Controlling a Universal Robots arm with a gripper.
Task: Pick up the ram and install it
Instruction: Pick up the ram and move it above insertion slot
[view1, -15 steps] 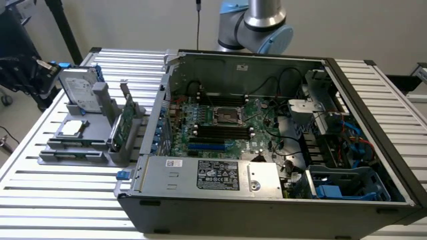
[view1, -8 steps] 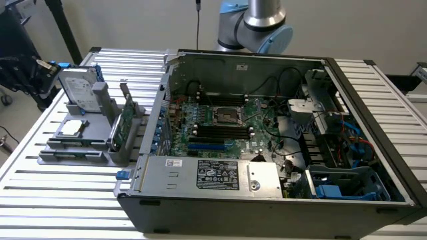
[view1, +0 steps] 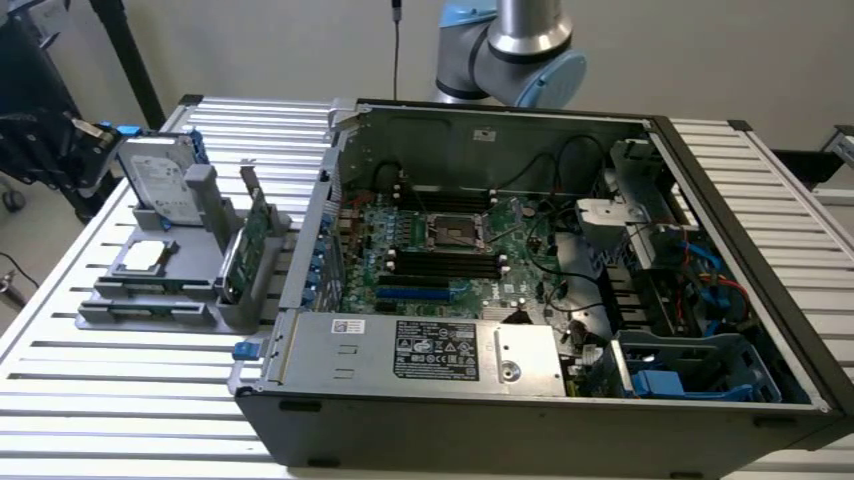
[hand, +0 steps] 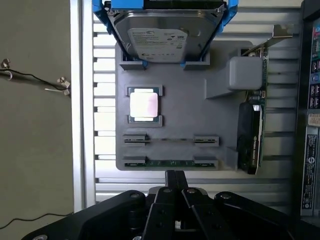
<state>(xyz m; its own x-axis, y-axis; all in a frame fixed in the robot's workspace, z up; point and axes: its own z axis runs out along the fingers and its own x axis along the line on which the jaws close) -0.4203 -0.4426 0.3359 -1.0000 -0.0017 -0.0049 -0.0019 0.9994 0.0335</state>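
The ram (hand: 170, 162) is a thin green stick standing on edge in the outer slot of the grey parts holder (hand: 190, 115). My gripper (hand: 175, 173) hangs above the ribbed table just outside that edge of the holder, a short way from the ram. Its black fingers (hand: 170, 181) are pressed together with nothing between them. The open computer case (view1: 534, 400) lies on the table, and its motherboard (view1: 454, 245) shows black memory slots (view1: 447, 263). The holder (view1: 160, 300) stands to the exterior view's left of the case.
On the holder also sit a hard drive in a blue frame (hand: 162, 30), a square silver processor (hand: 144, 105) and a taller green card with a metal bracket (hand: 251, 135). A second holder slot (hand: 170, 140) runs beside the ram. The arm's base (view1: 527, 50) rises behind the case.
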